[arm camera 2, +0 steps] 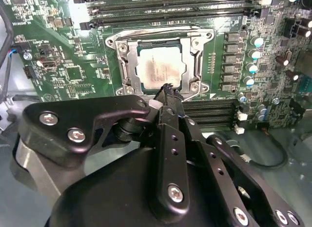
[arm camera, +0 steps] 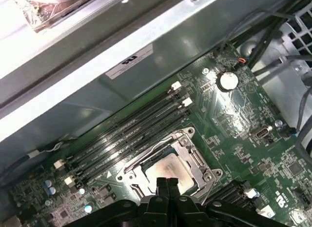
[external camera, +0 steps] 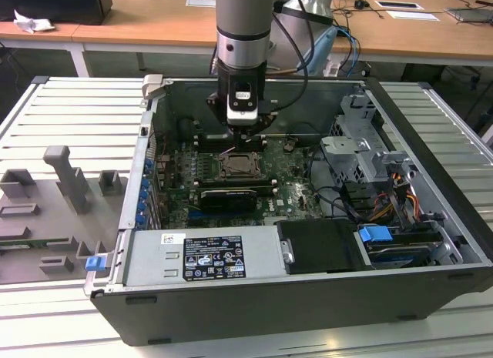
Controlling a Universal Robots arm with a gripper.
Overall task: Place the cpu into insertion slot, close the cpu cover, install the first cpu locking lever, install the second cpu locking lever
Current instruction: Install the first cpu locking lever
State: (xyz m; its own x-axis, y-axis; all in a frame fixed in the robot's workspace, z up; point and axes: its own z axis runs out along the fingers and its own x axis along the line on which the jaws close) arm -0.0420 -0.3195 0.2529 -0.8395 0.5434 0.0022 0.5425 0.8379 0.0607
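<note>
The gripper (arm camera 2: 167, 89) hangs low over the board with its two fingers pressed together and nothing visible between them, making a narrow, closed point. The cpu (arm camera 2: 158, 67) lies flat in the insertion slot (arm camera 2: 113, 41), and the cpu cover (arm camera 2: 127, 66) seems to lie down around it (its window frames the pale chip). The relation that counts: the fingertips sit over the socket's rim on the wrist's side, the chip just beyond them, and a thin wire lever (arm camera 2: 180, 94) close beside the tips — touching or not cannot be told.
</note>
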